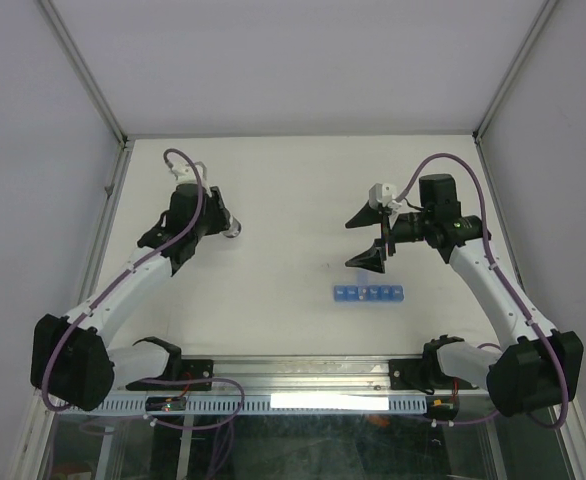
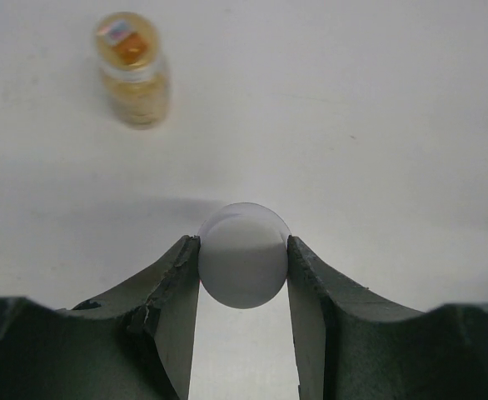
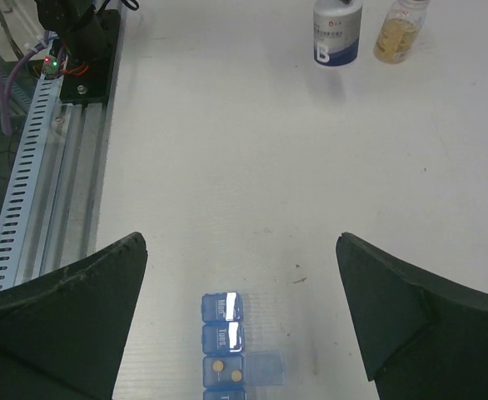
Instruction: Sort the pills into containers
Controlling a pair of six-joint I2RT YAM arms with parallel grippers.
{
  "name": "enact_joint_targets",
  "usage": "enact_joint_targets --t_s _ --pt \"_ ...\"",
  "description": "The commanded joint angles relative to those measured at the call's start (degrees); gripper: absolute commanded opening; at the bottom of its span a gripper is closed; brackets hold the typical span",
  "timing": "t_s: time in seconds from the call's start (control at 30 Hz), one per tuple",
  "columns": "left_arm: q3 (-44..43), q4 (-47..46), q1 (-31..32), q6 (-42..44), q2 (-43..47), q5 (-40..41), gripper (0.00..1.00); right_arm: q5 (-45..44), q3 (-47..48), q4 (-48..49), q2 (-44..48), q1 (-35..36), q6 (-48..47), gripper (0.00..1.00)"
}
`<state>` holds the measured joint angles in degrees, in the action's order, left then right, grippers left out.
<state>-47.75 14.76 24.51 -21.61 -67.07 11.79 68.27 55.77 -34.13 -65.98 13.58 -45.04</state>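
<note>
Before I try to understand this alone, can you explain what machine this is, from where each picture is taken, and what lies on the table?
These are two robot arms bolted at the near edge of a white table. One picture looks down from above; each of the other two comes from a camera on one arm's wrist.

The left claw is closed on a small whitish round vial. Beside it stands a small clear bottle with orange-tan contents.

The right claw is wide open and holds nothing. It hangs above a blue pill organizer. One compartment is open with two small tan pills inside.
</note>
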Motion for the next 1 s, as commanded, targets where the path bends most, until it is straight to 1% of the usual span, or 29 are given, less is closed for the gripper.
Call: enact_joint_targets --t_s 0.0,0.1,0.23,0.27,0.37,0.43,0.57,0.6,0.63,0.7,0.77,0.8,0.87,0.97 --pt "-4.2 0.7 -7.1 0.3 -3.5 8.0 0.0 2.2 -0.4 3.8 1.3 -0.5 2.2 1.0" --pt "-6.4 0.9 -9.8 -0.9 -6.6 11.4 0.0 2.3 -0.7 4.1 1.3 -0.5 2.4 0.99" --pt "-8.6 0.7 -11.0 -2.2 -9.5 19.5 0.02 2.3 -0.8 4.3 1.2 -0.6 2.5 1.0" --pt "-9.0 0.4 -12.0 -2.5 -10.4 20.2 0.02 2.4 -0.9 4.4 1.2 -0.6 2.6 1.0" --pt "-10.7 -1.1 -16.3 -3.5 -14.1 18.2 0.01 2.6 -0.9 4.5 1.0 -0.6 2.7 1.0" --pt "-13.2 -1.2 -19.0 -3.9 -18.5 18.0 0.01 2.7 -0.9 4.5 1.1 -0.6 2.8 0.99" --pt "-19.2 -0.7 -21.4 -4.3 -24.8 19.8 0.05 2.7 -0.9 4.6 1.2 -0.6 2.9 1.0" --pt "-20.6 -0.3 -21.7 -4.2 -26.2 20.6 0.09 2.6 -0.9 4.7 1.2 -0.6 3.0 0.99" --pt "-21.8 0.0 -21.9 -4.0 -27.4 20.9 0.11 2.6 -0.9 4.7 1.3 -0.6 3.0 0.99" --pt "-23.3 0.4 -22.7 -4.1 -29.8 20.4 0.18 2.5 -1.0 4.8 1.3 -0.6 2.9 1.0" --pt "-24.1 0.8 -23.5 -4.3 -31.5 19.6 0.3 2.4 -1.0 4.7 1.4 -0.6 2.9 0.99" --pt "-24.6 1.3 -23.7 -4.6 -32.3 19.2 0.35 2.3 -1.1 4.8 1.5 -0.6 2.8 1.0" --pt "-25.8 2.7 -23.9 -5.3 -33.3 18.6 0.43 2.3 -1.2 4.8 1.5 -0.7 2.8 1.0" --pt "-28.3 6.0 -23.8 -6.6 -33.7 18.1 0.53 2.3 -1.2 4.8 1.4 -0.7 2.9 1.0"
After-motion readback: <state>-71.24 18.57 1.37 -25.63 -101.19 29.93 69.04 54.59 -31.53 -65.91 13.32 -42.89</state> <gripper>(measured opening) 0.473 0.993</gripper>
